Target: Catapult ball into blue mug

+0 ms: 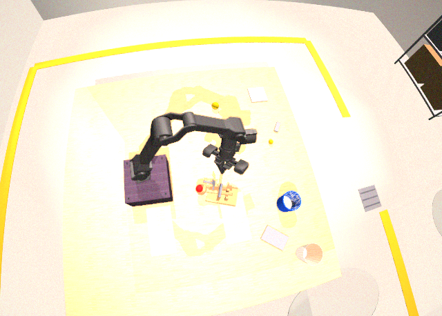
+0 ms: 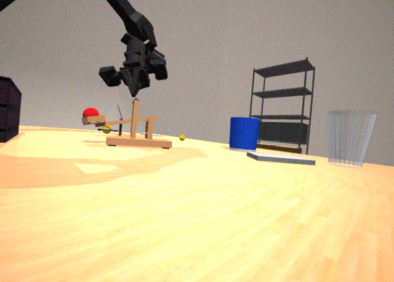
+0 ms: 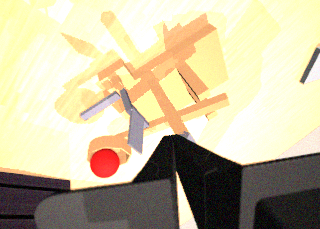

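Presently, by the top view:
Tool (image 2: pixel 135 93): fingers together, holding nothing; pointing down, hanging just above the tip of the catapult's upright post.
Catapult (image 1: pixel 221 193): wooden frame on the desk (image 2: pixel 197 215), at about 3 o'clock from the arm's purple base (image 1: pixel 148 180).
Ball (image 1: pixel 199 188): red, seated in the cup at the catapult's 9 o'clock end; arm lying near level.
Blue mug (image 1: pixel 289 201): upright, well apart from the catapult at its 3 o'clock side.
Other items: small yellow ball (image 1: pixel 270 141) at about 1 o'clock from the catapult; clear cup (image 2: pixel 349 138) to the right of the mug in the exterior view.
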{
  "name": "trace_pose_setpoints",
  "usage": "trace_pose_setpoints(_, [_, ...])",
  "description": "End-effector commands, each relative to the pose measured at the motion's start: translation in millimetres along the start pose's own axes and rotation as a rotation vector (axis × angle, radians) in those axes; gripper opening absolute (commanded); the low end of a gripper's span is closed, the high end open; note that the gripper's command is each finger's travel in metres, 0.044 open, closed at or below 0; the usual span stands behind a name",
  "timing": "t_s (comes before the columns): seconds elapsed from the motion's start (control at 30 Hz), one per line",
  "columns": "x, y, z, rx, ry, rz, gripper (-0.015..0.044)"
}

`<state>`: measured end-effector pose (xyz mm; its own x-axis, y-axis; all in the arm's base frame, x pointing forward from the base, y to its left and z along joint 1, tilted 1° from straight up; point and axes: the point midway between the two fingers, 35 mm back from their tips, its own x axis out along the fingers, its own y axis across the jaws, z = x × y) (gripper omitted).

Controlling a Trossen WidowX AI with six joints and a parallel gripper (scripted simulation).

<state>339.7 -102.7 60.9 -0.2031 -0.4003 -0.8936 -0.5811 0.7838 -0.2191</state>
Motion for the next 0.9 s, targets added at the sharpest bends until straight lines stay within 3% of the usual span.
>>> trace_pose_setpoints(0.0, [4, 19, -10, -0.116, 0.077, -0.009, 0.0000])
trace_pose_setpoints(0.4, [9, 61, -41, -0.431, 0.281, -0.042, 0.0000])
trace_pose_setpoints(0.87, [18, 64, -38, -0.445, 0.290, -0.044, 0.0000])
